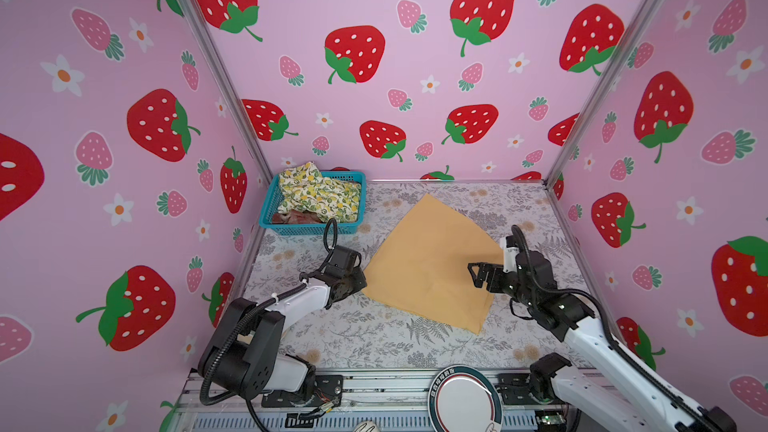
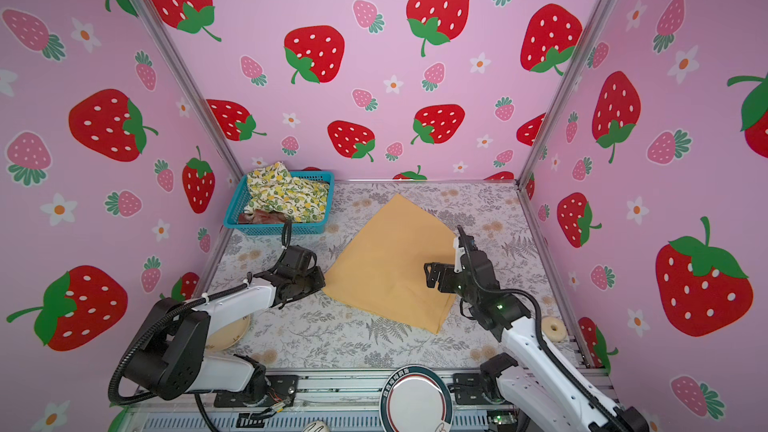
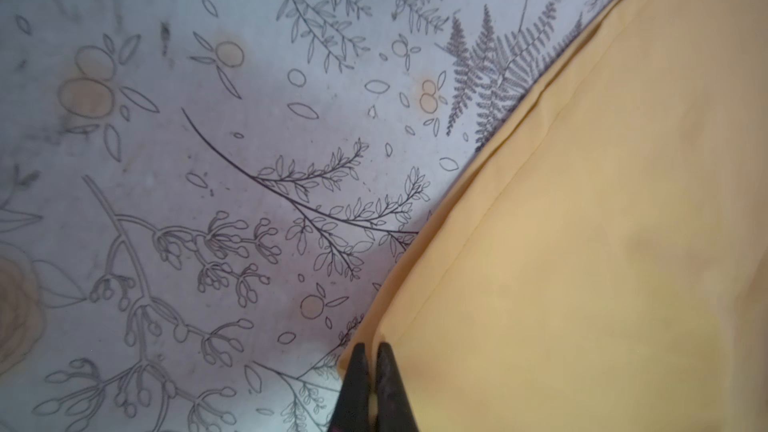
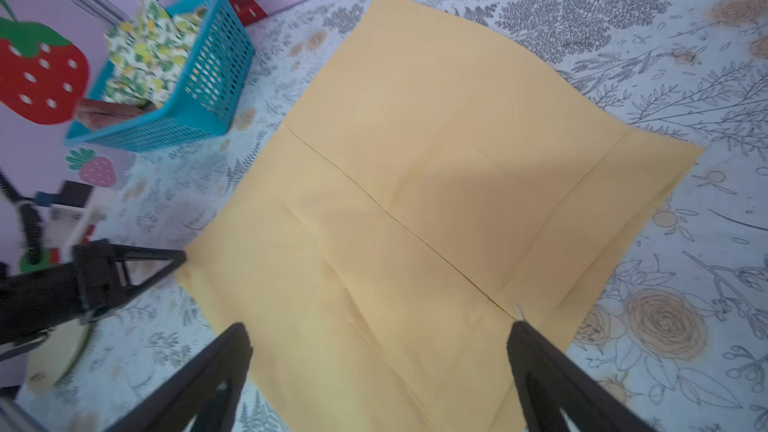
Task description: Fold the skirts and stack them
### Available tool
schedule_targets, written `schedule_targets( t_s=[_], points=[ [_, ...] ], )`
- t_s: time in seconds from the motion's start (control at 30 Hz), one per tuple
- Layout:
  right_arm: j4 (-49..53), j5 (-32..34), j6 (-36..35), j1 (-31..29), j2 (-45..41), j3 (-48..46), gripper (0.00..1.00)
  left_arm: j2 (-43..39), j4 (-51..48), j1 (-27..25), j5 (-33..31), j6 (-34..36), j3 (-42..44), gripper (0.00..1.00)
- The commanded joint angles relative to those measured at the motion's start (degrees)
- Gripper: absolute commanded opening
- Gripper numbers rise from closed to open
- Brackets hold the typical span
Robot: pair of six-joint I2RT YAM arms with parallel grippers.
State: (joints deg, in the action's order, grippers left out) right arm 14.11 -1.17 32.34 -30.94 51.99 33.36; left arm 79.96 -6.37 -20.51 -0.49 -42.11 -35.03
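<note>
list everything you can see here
mustard-yellow cloth skirt: 1, yellow, mid-table
lemon-print cloth skirt: 1, cream, in basket
plaid cloth skirt: 1, red-brown, beneath it
teal plastic mesh basket: 1, teal, far-left corner
floral tablecloth: 1, grey, over table
round plate: 1, beige, by left arm
small ring: 1, tan, right edge
dark-rimmed disc: 1, white, front rail
left gripper: 1, black, shut on yellow skirt's corner
right gripper: 1, black, open above it

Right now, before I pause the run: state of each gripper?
Left gripper: jaws shut, pinching a corner of the plain mustard-yellow cloth skirt.
Right gripper: jaws open, holding nothing.
</note>
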Motion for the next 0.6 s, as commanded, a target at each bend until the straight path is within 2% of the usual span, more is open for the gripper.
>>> schedule_targets(
  t_s=[0.0,0.13,0.17,0.2,0.3,0.4,0.57],
  points=[
    [0.0,3.5,-7.5,-1.1,4.5,2.2,1.0,-1.8,-2.4,1.4,-2.7,0.0,-2.0,0.0],
    [1.0,4.2,-11.6,-4.1,8.2,4.4,1.0,-1.7,-6.4,2.7,-2.2,0.9,-6.1,0.0],
    [1.3,4.3,-12.3,-5.0,9.0,4.8,1.0,-1.7,-7.4,2.7,-1.8,0.8,-7.1,0.04],
    [1.6,4.5,-12.7,-5.8,9.6,5.0,1.0,-1.7,-7.7,2.7,-0.7,0.4,-7.6,0.12],
    [1.9,5.4,-13.4,-8.3,10.6,5.3,1.0,-3.0,-6.3,2.6,1.0,-2.5,-5.8,0.3],
    [2.6,6.2,-13.1,-11.3,11.4,5.9,0.99,-4.2,-7.1,2.6,0.9,-4.1,-4.0,0.39],
    [4.6,9.9,-12.5,-16.3,13.5,8.0,0.98,-7.7,-7.0,2.6,0.8,-5.6,0.6,0.41]
  ],
)
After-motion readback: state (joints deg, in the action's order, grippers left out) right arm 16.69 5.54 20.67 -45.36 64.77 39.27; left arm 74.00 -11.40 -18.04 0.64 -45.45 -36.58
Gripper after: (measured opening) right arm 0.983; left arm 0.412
